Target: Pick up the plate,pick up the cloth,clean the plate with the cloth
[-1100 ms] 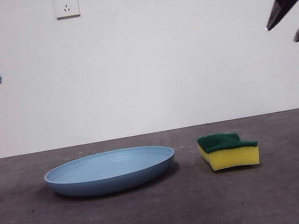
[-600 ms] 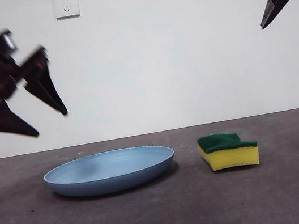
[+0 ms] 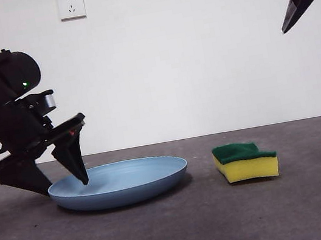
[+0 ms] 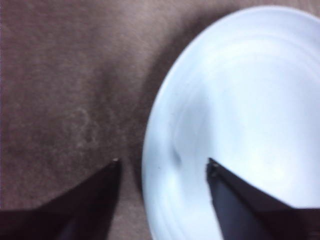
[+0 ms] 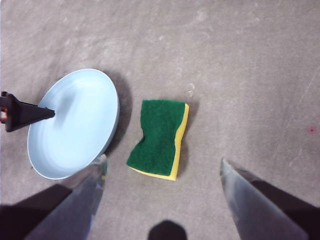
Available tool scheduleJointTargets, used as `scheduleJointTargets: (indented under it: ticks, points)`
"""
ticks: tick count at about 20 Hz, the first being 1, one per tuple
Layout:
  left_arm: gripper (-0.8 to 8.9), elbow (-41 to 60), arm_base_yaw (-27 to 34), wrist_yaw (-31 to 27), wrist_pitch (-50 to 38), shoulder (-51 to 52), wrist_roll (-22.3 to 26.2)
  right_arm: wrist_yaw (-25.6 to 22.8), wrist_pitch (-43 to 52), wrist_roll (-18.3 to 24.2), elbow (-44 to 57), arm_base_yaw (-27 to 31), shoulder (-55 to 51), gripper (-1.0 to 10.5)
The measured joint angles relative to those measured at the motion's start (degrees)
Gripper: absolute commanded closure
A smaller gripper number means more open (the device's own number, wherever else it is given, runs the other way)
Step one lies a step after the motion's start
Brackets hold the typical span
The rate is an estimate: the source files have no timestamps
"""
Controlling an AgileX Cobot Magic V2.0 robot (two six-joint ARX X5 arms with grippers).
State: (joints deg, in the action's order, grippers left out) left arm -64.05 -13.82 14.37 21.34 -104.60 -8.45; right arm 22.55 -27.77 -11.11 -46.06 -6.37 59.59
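The light-blue plate [image 3: 121, 182] lies flat on the dark table, left of centre. My left gripper [image 3: 64, 186] has come down on its left rim and is open, one jaw inside the plate and one outside on the table. The left wrist view shows the plate [image 4: 240, 110] with its rim running between the spread jaws of the left gripper [image 4: 163, 161]. The cloth [image 3: 245, 160], a yellow sponge with a green top, lies to the right of the plate, untouched. My right gripper [image 3: 308, 40] hangs open high at the right, well above the cloth [image 5: 157, 137] and the plate [image 5: 75, 125].
A white wall socket [image 3: 71, 5] sits on the back wall. Grey tabletop [image 3: 179, 234] stretches in front of both objects. One jaw of the left gripper shows over the plate in the right wrist view.
The left arm has dropped from the upper left down to the plate's left rim, jaws still open. The right gripper has barely moved. Plate and cloth have not shifted.
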Motion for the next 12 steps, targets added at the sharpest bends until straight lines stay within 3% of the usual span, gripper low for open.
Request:
scheduleJointTargets:
  ticks: [4,7,12]
  points:
    - [8.21,0.0,-1.66,-3.61,-0.02,-0.31,1.62,1.79,-0.04,0.02,0.0,-0.13,0.0,5.7]
    - [8.2,-0.04,-1.66,-2.97,-0.59,0.9,1.29,1.27,-1.75,0.28,-1.22,-2.01,0.15,5.7]
    - [8.21,-0.02,-3.26,-3.82,1.29,10.88,1.81,-6.71,-8.98,4.15,-12.66,-9.27,6.64,5.7]
